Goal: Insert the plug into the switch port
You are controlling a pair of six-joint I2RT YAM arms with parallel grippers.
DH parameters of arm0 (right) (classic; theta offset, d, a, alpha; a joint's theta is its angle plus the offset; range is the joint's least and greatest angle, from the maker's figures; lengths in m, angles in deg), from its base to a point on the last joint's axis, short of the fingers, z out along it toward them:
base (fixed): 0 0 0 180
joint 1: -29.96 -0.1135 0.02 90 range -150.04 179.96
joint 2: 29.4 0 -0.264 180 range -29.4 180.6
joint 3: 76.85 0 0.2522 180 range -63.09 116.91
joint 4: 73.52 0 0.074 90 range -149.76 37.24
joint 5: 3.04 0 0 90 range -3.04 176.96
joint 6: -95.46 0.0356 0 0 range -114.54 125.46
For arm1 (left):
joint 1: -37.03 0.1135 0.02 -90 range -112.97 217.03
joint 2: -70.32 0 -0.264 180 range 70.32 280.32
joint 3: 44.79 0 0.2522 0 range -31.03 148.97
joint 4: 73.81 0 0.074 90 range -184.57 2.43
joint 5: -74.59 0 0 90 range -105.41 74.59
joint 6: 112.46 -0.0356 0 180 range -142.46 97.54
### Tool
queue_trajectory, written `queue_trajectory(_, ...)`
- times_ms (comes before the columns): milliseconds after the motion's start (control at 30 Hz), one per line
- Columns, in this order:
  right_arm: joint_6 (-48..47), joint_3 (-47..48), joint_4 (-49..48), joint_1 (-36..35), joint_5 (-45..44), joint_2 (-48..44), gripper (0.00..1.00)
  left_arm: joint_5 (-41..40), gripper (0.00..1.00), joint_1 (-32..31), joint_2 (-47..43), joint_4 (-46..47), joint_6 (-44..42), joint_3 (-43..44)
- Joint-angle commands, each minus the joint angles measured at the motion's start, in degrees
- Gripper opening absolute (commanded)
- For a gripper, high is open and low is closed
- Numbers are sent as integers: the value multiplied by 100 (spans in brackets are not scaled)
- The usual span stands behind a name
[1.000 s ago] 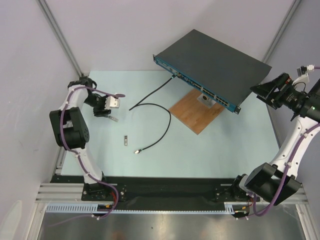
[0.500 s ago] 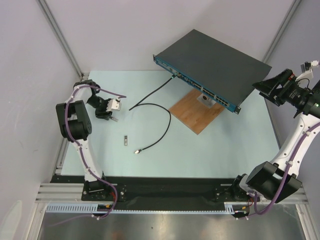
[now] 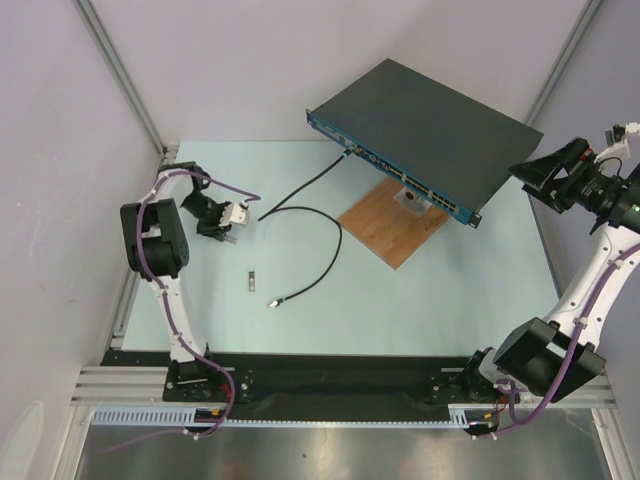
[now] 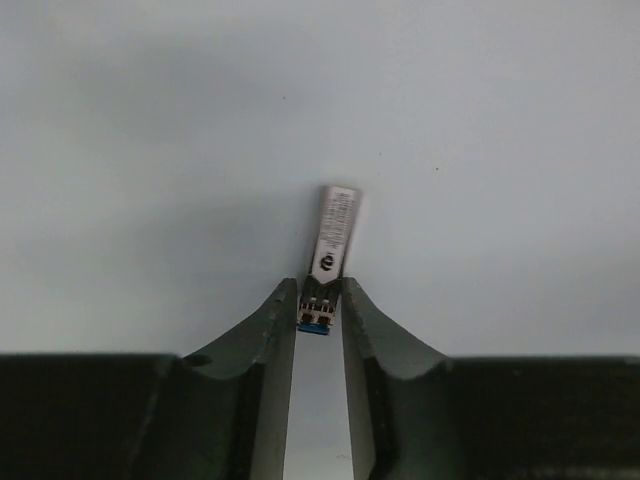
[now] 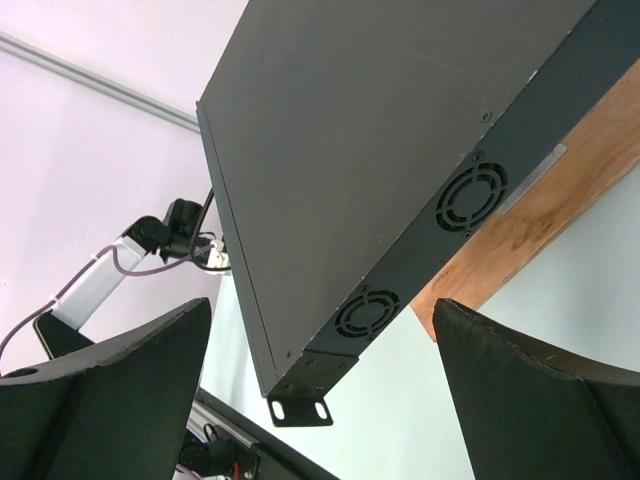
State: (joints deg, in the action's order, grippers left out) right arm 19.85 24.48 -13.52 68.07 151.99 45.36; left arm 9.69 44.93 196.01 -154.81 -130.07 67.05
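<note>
The plug (image 4: pixel 331 232) lies flat on the table (image 4: pixel 150 150) at the middle of the left wrist view. Its blue end sits between the left gripper (image 4: pixel 320 300) jaws, which stand close on either side; I cannot tell whether they pinch it. Close squarely on that end so the plug stays straight for the switch (image 3: pixel 430 115), upper right in the top view. The right gripper (image 5: pixel 320 320) jaws are spread wide and empty.

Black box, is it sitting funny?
Yes. The switch lies slantwise across the table, part of it perched on a wooden board instead of flat on the tabletop.
</note>
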Motion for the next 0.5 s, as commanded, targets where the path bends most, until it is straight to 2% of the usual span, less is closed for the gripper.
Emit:
queue_trajectory(0, 11, 225, 17, 74, -52, -6, 99, 30, 27, -192, 184, -298, -146, 202)
queue_trajectory(167, -7, 401, 52, 127, -96, 21, 99, 3, 12, -228, 132, -649, 29, 317)
queue_trajectory(267, 81, 585, 43, 136, -96, 56, 99, 440, 7, -210, -315, -807, 249, 203)
queue_trajectory(300, 99, 629, 8, 136, -96, 47, 100, 582, 2, -193, -648, -825, 319, 150)
queue_trajectory(467, 266, 753, -159, 136, 87, -102, 100, 1049, 0, -192, -1985, -220, 1926, -631)
